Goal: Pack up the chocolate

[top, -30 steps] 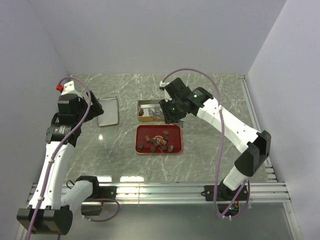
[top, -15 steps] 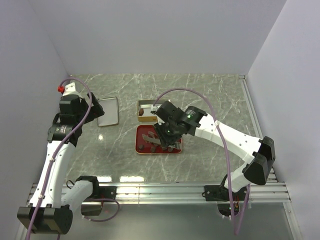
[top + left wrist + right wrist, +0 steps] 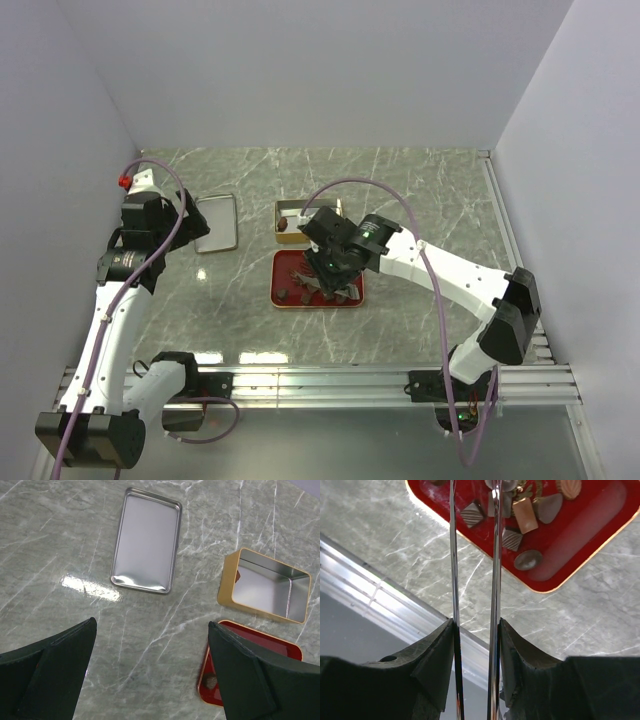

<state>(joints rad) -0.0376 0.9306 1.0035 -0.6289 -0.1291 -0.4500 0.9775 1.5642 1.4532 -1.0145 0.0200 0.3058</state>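
Observation:
Several small chocolate pieces, dark brown with some in orange wrappers, lie in the red tray. My right gripper is shut on the long metal tongs. Their two blades stand slightly apart and their tips reach over the chocolates. In the top view the right gripper hovers over the tray. The gold tin stands just behind the tray, with a small reddish-brown piece at its left end. My left gripper is open and empty above the table, left of the tray.
A silver lid lies flat at the left, near the left gripper. The gold tin shows open in the left wrist view. One chocolate sits in the tray's near corner. A metal rail runs along the front edge.
My right arm has swung with the tongs from over the gold tin forward and down to the red tray. The left arm has barely moved.

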